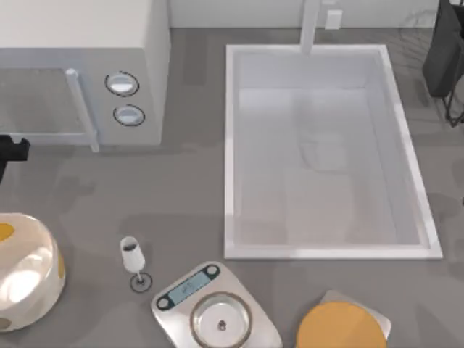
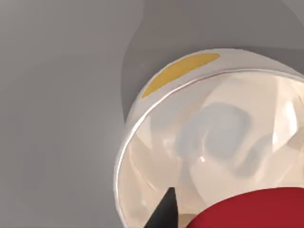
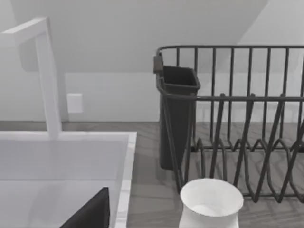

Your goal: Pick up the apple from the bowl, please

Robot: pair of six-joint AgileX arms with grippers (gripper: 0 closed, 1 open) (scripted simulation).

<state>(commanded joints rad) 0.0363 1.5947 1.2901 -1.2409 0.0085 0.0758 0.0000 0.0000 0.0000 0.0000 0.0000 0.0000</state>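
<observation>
Kitchen counter (image 1: pixel 181 210) seen from above. The bowl (image 1: pixel 25 272), glossy cream w/ yellow-orange spots, sits at the near left edge, partly cut off by the frame.

In the left wrist view, the camera looks down into the bowl (image 2: pixel 156 118) from close up. The apple (image 2: pixel 251 211), bright red, is by the left gripper, above the bowl, cut off at the picture's edge so only part of its rounded top shows. One dark fingertip (image 2: pixel 164 211) of the left gripper points into the bowl just beside the apple; whether it touches the fruit can't be made out. The other finger isn't seen, so can't tell how far apart the left gripper is. From above, a small dark piece of the left arm (image 1: pixel 11 152) pokes in at the far left edge, beyond the bowl.

Right wrist view: a dark finger (image 3: pixel 92 213) of the right gripper, cut off; its spread can't be judged either. Past it are the white sink (image 3: pixel 61 161), tap (image 3: pixel 47 76), a dark dish rack (image 3: pixel 237 128) w/ a cutlery holder (image 3: pixel 178 114), and a white cup (image 3: pixel 209 204).

Elsewhere on the counter from above: microwave (image 1: pixel 80 72) far left, sink (image 1: pixel 326 246) centre-right, wine glass (image 1: pixel 132 257), steel scale (image 1: pixel 214 308), orange-yellow disc (image 1: pixel 341 326) near right.
</observation>
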